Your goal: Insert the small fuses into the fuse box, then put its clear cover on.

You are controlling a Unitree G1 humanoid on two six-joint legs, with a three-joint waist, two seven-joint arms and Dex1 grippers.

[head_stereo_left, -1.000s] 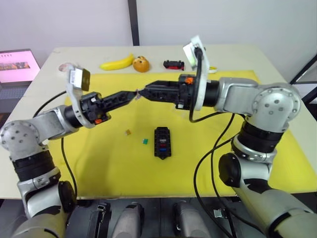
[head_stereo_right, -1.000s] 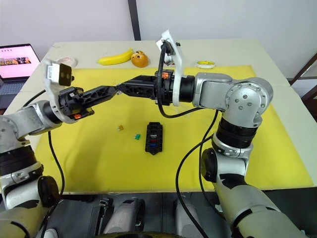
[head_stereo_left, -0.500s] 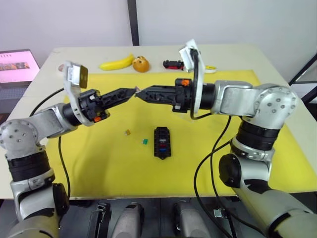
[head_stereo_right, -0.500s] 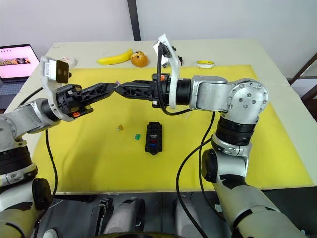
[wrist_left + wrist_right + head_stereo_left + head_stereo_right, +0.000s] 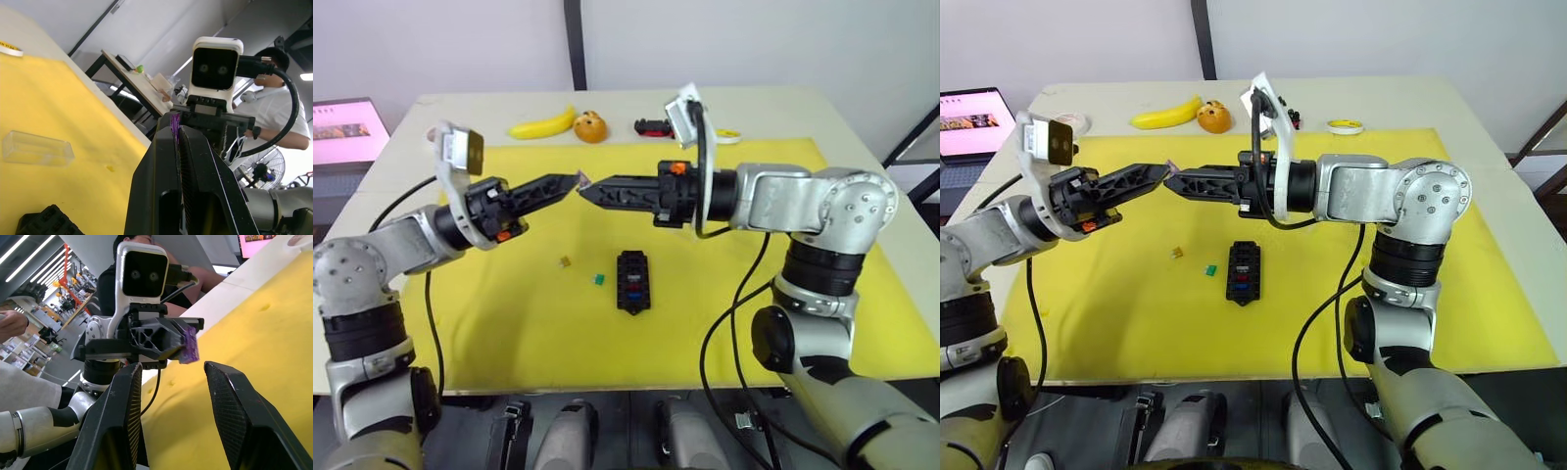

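The surface [image 5: 862,117] is pale and carries a large yellow mat [image 5: 509,313]. Above the mat the two arms meet tip to tip, well above the fuse box.

The right gripper [image 5: 590,190] reaches toward the robot's left, and its jaws stand partly open, holding nothing. In the right wrist view the two black fingers [image 5: 117,421] frame the left gripper, and the purple fuse sits in the gap between them without touching either.

The left gripper [image 5: 573,181] points toward the right one. Its jaws are closed narrow on a purple fuse [image 5: 190,343], which sticks out at the very tip; the left wrist view shows the same fuse pinched between the two fingers.

The fuse box [image 5: 632,281] lies flat on the mat, below the meeting grippers, with red and blue fuses already in its slots. The clear cover [image 5: 36,148] appears in the left wrist view, lying on the mat near a corner of the fuse box; in the head views I cannot make it out.

An amber fuse [image 5: 566,261] and a green fuse [image 5: 600,279] lie loose on the mat, just to the robot's left of the fuse box.

At the far edge lie a banana [image 5: 544,124], an orange fruit [image 5: 592,126] and a black-and-red toy car [image 5: 654,126].
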